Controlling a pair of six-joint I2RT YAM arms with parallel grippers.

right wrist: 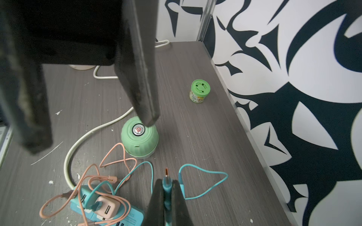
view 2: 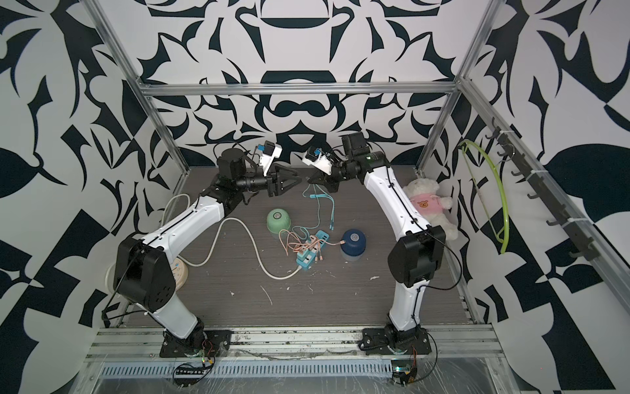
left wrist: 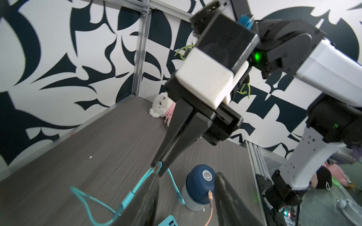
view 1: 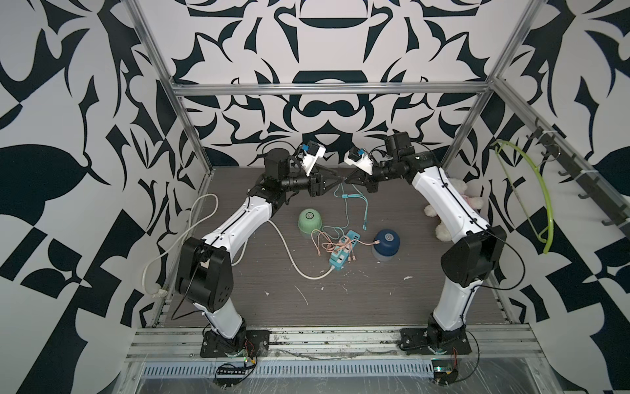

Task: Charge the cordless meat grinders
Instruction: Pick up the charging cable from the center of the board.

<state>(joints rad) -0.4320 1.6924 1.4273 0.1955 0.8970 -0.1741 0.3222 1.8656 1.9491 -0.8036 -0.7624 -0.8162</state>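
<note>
- Mint green grinder [view 1: 310, 221] upright on the table [view 1: 375, 300], just left of the power strip [view 1: 342, 250]. Ribbed dome, round silver top button with a red power mark, paler base, small tab low on the side.
- Dark blue grinder [view 1: 387, 244] upright just right of the strip, well apart from the mint one. Smooth dome, same silver button, clear base, with the pink cable [left wrist: 210, 195] plugged into its side.
- Right gripper [right wrist: 167, 183] raised above the far part of the table, jaws closed tight on the plug end of the teal cable [view 1: 347, 204], copper tip poking out past the fingertips.
- Left gripper [right wrist: 94, 136] nose to nose with the right one, jaws partway apart and gripping nothing.
- In the right wrist view, 1 left jaw tip covering the edge of the mint grinder's button.
- In the left wrist view, the blue grinder's side cut off by the left gripper's own finger [left wrist: 227, 197].
- Plush toy [view 1: 443, 218] mostly hidden behind the right arm in a top view.
- Small green jar [right wrist: 199, 91] shown only in the right wrist view.
- Strip's sockets buried under tangled cables, hard to tell which lead goes where.
</note>
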